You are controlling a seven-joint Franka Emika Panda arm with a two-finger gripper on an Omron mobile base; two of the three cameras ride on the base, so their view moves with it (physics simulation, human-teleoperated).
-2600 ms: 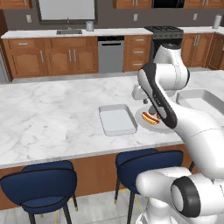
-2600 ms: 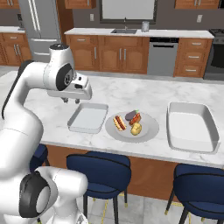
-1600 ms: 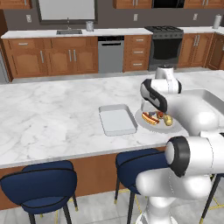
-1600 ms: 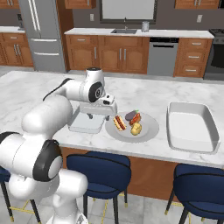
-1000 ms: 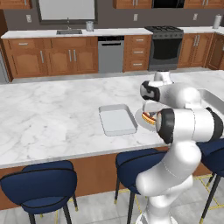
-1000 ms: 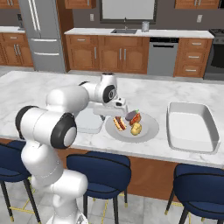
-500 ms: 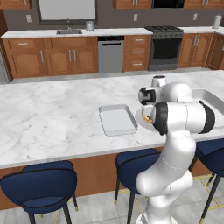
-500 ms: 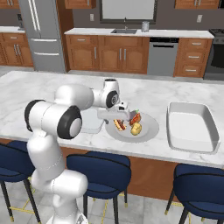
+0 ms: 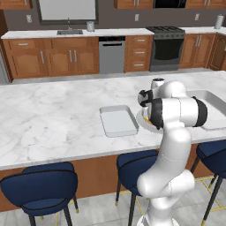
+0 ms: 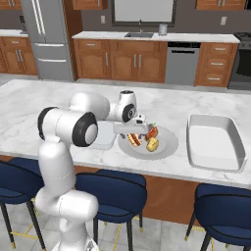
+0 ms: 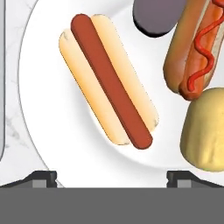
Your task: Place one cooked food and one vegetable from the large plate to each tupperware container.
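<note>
Arm folded low over island worktop, gripper (image 11: 111, 177) pointing straight down w/ jaws wide apart, empty, above hot dog (image 11: 107, 80) on large plate (image 11: 48, 122); vegetable (image 11: 205, 129) near plate's middle.

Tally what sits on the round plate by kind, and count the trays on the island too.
Plain hot dog: 1
Hot dog with ketchup: 1
Yellowish-tan vegetable lump: 1
Dark purple item, partly cut off: 1
Rectangular trays: 2, the smaller and the larger
Total: 4 items on the large plate, 2 trays.
</note>
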